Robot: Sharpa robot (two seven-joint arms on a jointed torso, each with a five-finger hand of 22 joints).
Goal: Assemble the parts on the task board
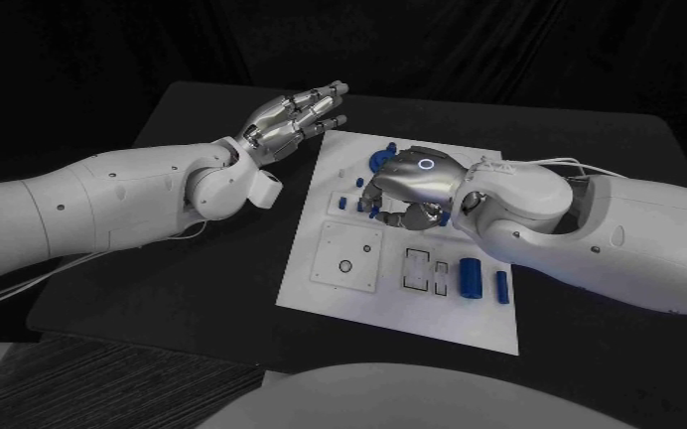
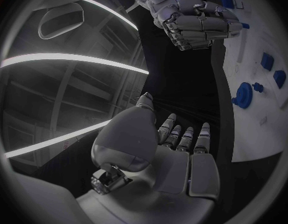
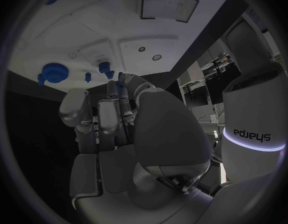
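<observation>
Hovering over the middle of the white task board, the right hand is being held with fingers curled down among small blue parts; whether one is pinched cannot be told. The left hand is being kept spread, empty, beside the board's far corner. A hidden part is likely being nudged or misaligned if fingers press blindly.

I see the white task board lying flat mid-table, two blue parts lying on their sides near its right edge.
</observation>
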